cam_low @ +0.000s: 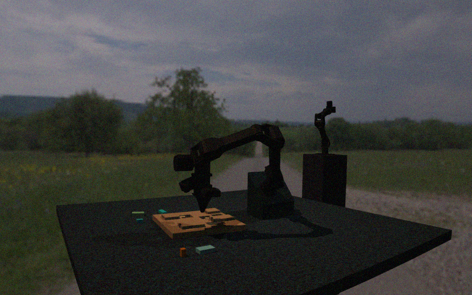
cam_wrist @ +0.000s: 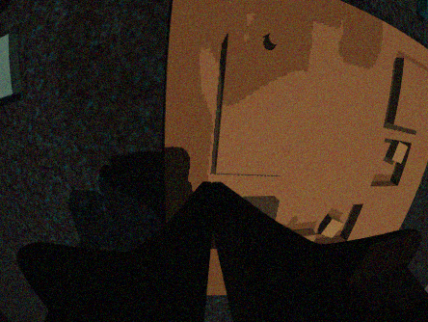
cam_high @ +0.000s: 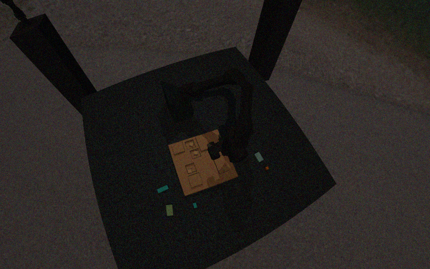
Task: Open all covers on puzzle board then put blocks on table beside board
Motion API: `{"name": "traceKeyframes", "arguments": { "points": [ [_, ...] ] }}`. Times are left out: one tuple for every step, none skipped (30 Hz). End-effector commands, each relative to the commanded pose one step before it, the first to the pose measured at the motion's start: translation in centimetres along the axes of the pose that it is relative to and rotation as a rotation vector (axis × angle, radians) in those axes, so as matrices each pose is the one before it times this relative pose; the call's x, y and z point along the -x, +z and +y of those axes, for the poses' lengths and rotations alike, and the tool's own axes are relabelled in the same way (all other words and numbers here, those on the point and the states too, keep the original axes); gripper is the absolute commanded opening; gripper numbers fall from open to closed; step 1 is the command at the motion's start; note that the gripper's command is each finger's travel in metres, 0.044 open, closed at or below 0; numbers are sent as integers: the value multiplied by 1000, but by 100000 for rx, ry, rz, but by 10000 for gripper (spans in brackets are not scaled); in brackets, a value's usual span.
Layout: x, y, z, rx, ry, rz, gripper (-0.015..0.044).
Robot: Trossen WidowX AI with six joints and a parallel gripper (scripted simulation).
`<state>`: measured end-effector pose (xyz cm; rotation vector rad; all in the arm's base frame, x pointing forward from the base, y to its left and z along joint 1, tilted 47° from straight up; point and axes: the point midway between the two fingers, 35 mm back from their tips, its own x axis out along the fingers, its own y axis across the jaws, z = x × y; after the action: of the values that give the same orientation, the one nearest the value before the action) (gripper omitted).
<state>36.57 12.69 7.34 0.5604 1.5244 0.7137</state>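
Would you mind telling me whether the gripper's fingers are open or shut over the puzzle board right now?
Shut, with nothing held. In the wrist view the gripper shows its two dark fingers pressed together, leaving only a thin seam above the board.

We counted one puzzle board (cam_high: 202, 177) at the frame's center and five blocks on the worktop (cam_high: 126, 127): three lower left, at (cam_high: 162, 188), (cam_high: 169, 210) and (cam_high: 195, 205), and two right, at (cam_high: 258, 156) and (cam_high: 266, 168).
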Motion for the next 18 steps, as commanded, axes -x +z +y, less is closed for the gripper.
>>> {"name": "traceKeyframes", "arguments": {
  "points": [
    [143,140,-38,-2915,256,-215,0],
    [0,0,0,0,0,0,0],
    [0,0,0,0,0,0,0],
    [0,0,0,0,0,0,0],
    [0,0,0,0,0,0,0],
    [0,0,0,0,0,0,0],
    [0,0,0,0,0,0,0],
    [0,0,0,0,0,0,0],
    [0,0,0,0,0,0,0],
    [0,0,0,0,0,0,0],
    [0,0,0,0,0,0,0],
    [0,0,0,0,0,0,0],
    [0,0,0,0,0,0,0],
    [0,0,0,0,0,0,0],
    [-17,1,0,0,-1,0,0],
    [-33,3,-1,0,-2,0,0],
    [-49,4,-1,0,-3,-1,0],
    [-65,6,-1,0,-4,-1,0]
  ]
}}
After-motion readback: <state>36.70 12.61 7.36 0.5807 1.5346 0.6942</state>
